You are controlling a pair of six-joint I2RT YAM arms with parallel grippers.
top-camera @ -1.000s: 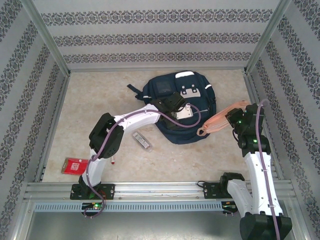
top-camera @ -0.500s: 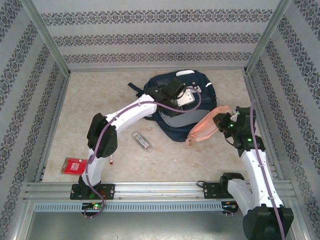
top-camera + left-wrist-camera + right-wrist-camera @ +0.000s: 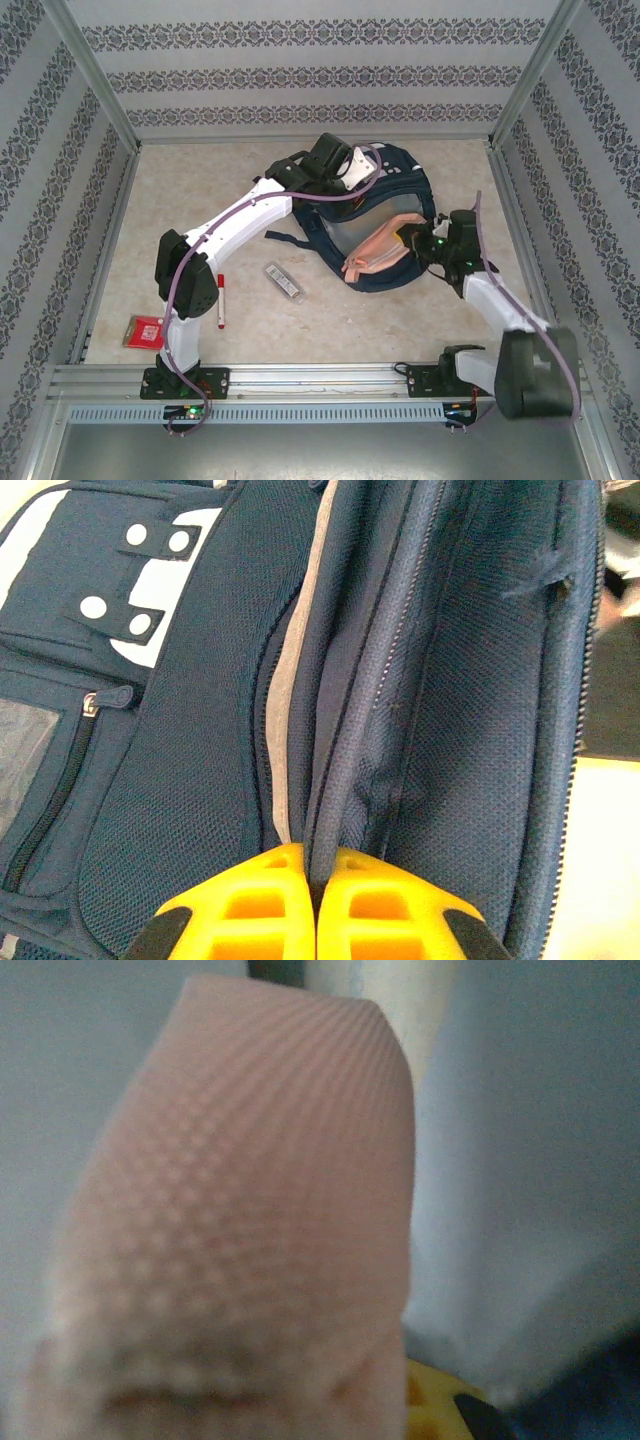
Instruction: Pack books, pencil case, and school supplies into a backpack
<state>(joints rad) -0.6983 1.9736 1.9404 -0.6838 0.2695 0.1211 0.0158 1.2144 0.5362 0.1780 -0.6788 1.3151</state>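
The backpack [image 3: 180, 780] is matt navy cloth with a coarse woven grain, its white patches [image 3: 170, 585] smoother. The yellow fingers [image 3: 250, 880] are smooth moulded plastic. The peach pouch [image 3: 240, 1230] is soft open-mesh fabric. The case [image 3: 284, 281] is clear plastic; the worktop [image 3: 180, 200] matt, mottled like stone.
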